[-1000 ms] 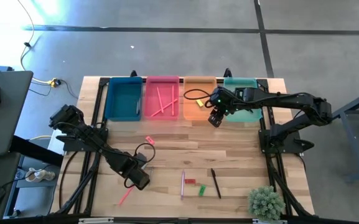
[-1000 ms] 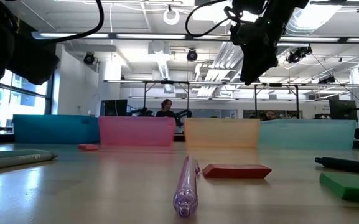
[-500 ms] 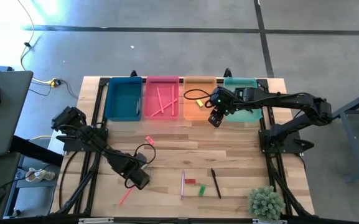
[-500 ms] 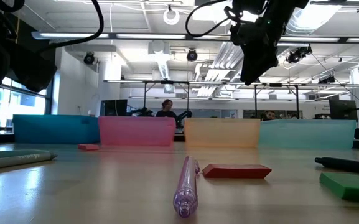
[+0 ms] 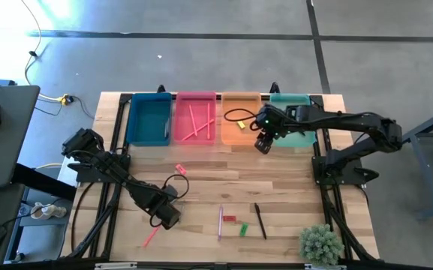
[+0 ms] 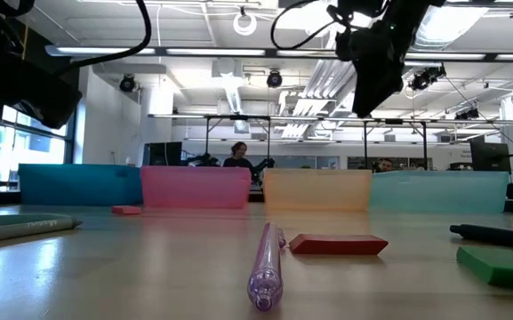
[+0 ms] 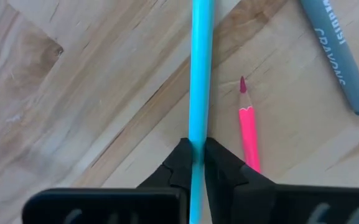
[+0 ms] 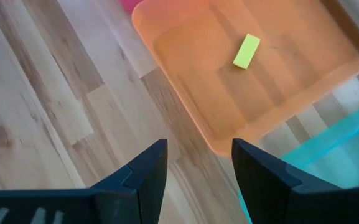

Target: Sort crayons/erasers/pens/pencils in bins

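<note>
Since a second ago the left gripper [image 7: 196, 163] has clenched on a thin light-blue stick [image 7: 200, 81] low at the wooden table's [image 5: 291, 180] near left; the stick's far end is cut off in the wrist view, so its kind is unclear. Beside it lie a pink pencil [image 7: 248, 127] and a grey crayon [image 7: 336, 53], both partly cropped. The right gripper [image 8: 196, 163] has edged slightly rightward; it hangs with fingers spread, holding nothing, over the translucent orange plastic bin's [image 8: 185, 99] near edge, in which a small yellow eraser [image 8: 246, 51] lies.
</note>
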Robot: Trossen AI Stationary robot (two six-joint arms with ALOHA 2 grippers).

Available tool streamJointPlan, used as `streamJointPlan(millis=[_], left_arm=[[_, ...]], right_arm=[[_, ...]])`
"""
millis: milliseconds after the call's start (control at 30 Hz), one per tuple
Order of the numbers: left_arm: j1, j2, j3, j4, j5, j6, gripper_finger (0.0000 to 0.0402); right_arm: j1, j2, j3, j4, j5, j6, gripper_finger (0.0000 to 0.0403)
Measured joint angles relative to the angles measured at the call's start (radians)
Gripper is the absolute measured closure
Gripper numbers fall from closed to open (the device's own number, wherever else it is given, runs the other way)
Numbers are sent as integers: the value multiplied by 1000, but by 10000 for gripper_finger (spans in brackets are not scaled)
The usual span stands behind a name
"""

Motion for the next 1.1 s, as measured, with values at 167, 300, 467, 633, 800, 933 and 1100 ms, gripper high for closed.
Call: streamJointPlan(millis=[167, 300, 467, 633, 800, 933, 1100], left_arm=[[16, -2, -1, 4, 12, 12, 387], [37, -23, -5, 11, 10, 22, 396], [79, -88, -5, 14, -25, 60, 399], [143, -177, -4, 18, -93, 109, 399], [213, -270, -4, 96, -190, 168, 400], [272, -324, -3, 222, -267, 254, 400], [342, -346, -2, 436, -306, 411, 400]], right_arm=[[0, -75, 0, -13, -1, 0, 231], [0, -138, 0, -12, -22, 0, 231], [0, -200, 0, -11, -111, 3, 231], [14, -228, 0, -7, -207, 1, 231], [64, -230, 0, 16, -233, -8, 231], [104, -229, 0, 56, -229, -8, 231], [144, -229, 0, 153, -226, -8, 231]])
